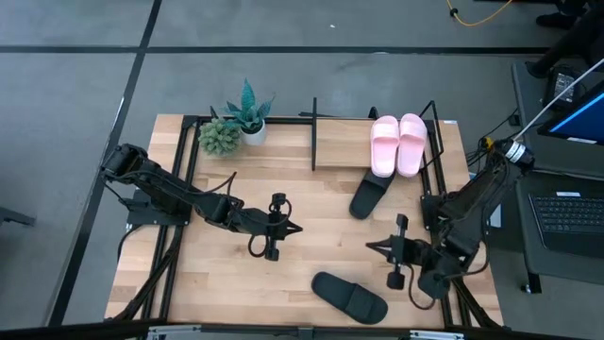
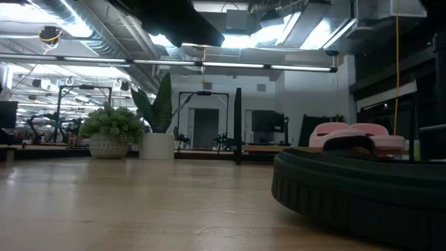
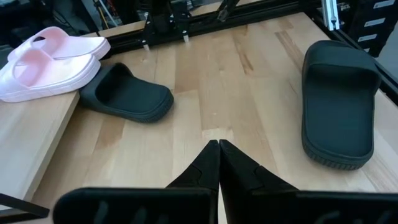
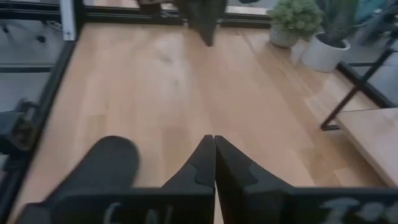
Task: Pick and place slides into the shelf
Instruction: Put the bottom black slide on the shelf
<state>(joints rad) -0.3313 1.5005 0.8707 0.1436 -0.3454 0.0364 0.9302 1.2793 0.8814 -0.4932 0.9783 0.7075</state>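
Two pale pink slides lie side by side on the right end of the shelf's wood board. One black slide lies sole down on the table, one end against the shelf's near edge. The other black slide lies flat near the table's front edge. My left gripper hangs shut over the table's middle, pointing toward the right. My right gripper hangs shut to the right of it, pointing left, above and beyond the near black slide. Both hold nothing.
Two potted plants stand at the far left beside the shelf. Thin black shelf rods rise at the shelf's left end. Black mounting frames run along both table sides. Bare wood shows between the two grippers and to the near left.
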